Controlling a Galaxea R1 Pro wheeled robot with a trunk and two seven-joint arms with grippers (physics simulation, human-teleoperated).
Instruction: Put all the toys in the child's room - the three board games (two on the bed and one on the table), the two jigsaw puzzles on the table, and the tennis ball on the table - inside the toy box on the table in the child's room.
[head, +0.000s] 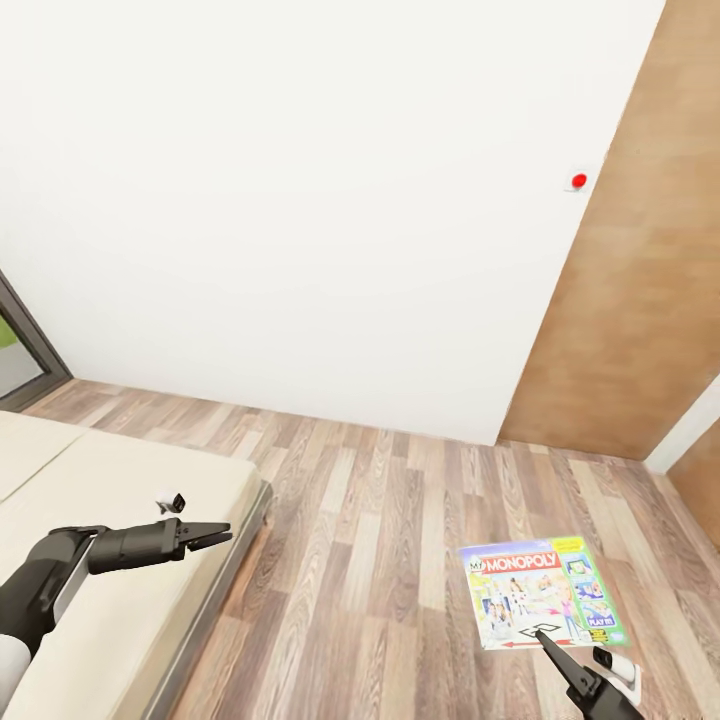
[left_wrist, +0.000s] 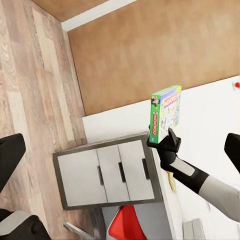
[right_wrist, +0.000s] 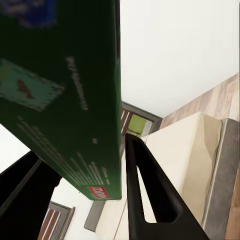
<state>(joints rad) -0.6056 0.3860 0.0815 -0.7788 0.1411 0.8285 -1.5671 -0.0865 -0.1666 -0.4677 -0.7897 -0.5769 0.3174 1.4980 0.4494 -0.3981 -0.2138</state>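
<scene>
A board game (head: 538, 594), a flat Monopoly box in green, red and white, hangs above the wood floor at the lower right, with my right gripper (head: 546, 640) shut on its near edge. The left wrist view shows the same box (left_wrist: 165, 114) held upright in that gripper (left_wrist: 163, 141). Up close, its dark green side (right_wrist: 65, 90) sits between the two fingers (right_wrist: 150, 200). My left gripper (head: 210, 536) hovers over the cream bed (head: 120, 500) with nothing in it; its fingers (left_wrist: 10, 160) stand wide apart. The bed surface in view is bare.
A white wall (head: 300, 200) faces me, with a wooden door (head: 640, 280) at the right. A dark window frame (head: 25, 350) is at the far left. A grey drawer cabinet (left_wrist: 107, 172) and a red chair (left_wrist: 127, 225) lie beyond the right arm.
</scene>
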